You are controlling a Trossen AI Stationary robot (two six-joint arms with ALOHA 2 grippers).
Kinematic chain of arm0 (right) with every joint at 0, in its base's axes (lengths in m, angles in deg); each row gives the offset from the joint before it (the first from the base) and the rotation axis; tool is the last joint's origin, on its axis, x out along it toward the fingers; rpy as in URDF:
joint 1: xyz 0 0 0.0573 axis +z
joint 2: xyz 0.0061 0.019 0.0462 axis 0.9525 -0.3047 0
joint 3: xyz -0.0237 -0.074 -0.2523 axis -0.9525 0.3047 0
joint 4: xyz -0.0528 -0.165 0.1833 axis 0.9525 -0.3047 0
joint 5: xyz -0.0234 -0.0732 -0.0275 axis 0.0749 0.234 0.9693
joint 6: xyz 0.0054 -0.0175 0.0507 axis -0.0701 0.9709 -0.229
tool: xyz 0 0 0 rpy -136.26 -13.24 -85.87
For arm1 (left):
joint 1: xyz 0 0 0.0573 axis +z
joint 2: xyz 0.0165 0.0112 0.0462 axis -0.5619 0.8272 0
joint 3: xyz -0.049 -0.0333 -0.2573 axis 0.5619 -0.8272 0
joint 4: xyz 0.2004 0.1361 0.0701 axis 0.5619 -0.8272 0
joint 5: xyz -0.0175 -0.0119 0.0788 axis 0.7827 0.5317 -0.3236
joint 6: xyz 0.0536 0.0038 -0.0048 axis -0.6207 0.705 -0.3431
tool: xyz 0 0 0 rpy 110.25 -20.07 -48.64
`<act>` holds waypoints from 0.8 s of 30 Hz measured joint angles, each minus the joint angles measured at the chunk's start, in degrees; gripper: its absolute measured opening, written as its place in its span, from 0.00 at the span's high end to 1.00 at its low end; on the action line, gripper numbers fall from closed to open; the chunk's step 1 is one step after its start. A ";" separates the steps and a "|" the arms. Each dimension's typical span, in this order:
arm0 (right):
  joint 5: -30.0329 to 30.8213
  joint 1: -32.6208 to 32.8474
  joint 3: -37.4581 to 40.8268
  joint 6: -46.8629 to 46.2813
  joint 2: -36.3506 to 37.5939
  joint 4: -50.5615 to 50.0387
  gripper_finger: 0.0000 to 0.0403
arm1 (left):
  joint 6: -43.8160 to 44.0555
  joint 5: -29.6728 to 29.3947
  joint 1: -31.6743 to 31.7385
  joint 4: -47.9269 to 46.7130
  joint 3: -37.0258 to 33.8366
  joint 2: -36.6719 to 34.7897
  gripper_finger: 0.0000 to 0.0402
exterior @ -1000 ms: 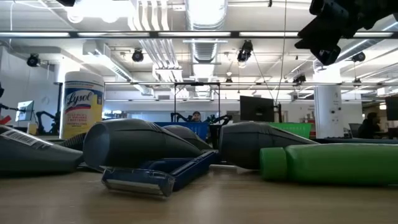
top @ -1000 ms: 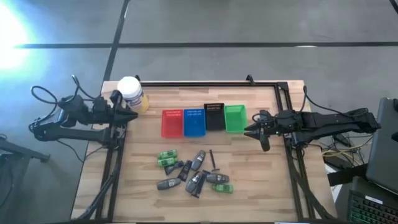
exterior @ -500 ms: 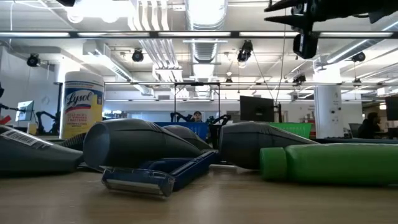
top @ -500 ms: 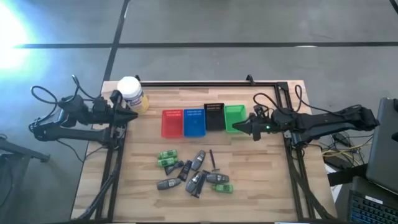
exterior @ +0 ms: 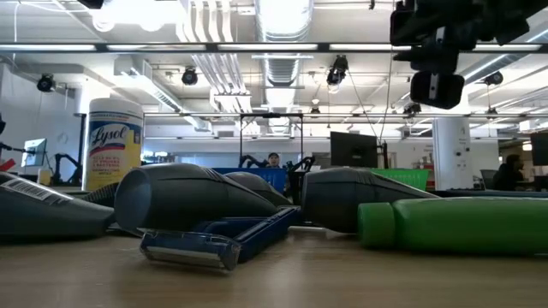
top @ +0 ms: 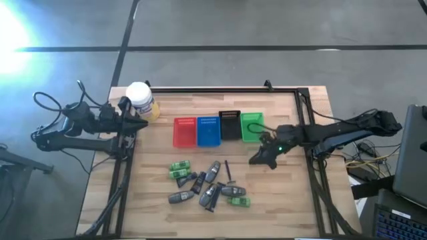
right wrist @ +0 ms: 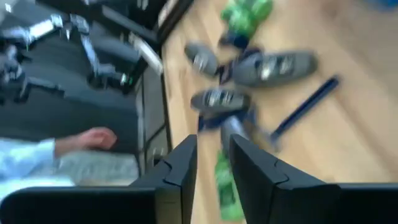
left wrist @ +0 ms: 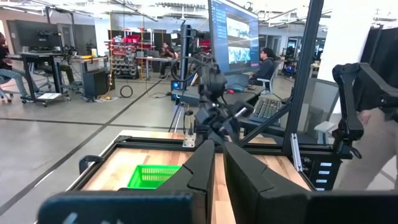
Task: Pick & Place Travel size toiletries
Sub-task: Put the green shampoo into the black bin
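Four small plastic trays stand in a row across the middle of the wooden bench (top: 280,200): a red tray (top: 184,132), a blue tray (top: 208,131), a black tray (top: 229,125) and a green tray (top: 251,127), each just beside the next. Nearer the front edge lie the travel size toiletries (top: 208,181) in a loose heap: three bright green little bottles, about four dark grey oblong tubes and about three slim dark things, some overlapping so the count is unsure, and one thin dark stick with a crosswise head. In the low view, a blue razor (exterior: 214,242) lies flat in front of two grey tubes, and a green bottle (exterior: 454,225) lies on its side.

One yellow jar with a white cap (top: 141,101) stands at the far left corner; its label reads "Lysol" in the low view. A barcode sticker shows on a grey tube at that view's left edge.

The right hand (top: 257,159) hovers above the bench between the green tray and the heap, fingers slightly parted and holding nothing. The left hand (top: 142,124) waits at the left edge near the jar, fingers pressed together, empty.
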 joint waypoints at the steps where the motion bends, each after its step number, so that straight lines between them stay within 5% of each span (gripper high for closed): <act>1: -1.63 0.27 -0.54 -0.96 -1.34 -0.36 0.75 | -0.01 0.01 0.00 0.00 0.01 0.00 0.90; 8: -4.11 7.05 -9.58 0.71 -14.67 -7.07 0.67 | 0.00 0.02 0.00 0.00 0.02 0.00 0.90; 17: -0.11 18.84 -31.67 10.93 -35.59 -39.41 0.50 | -0.01 0.01 0.00 0.00 0.01 -0.01 0.90; 24: 1.42 21.35 -44.64 13.28 -47.48 -43.92 0.39 | -0.01 0.00 0.01 0.00 0.01 0.00 0.90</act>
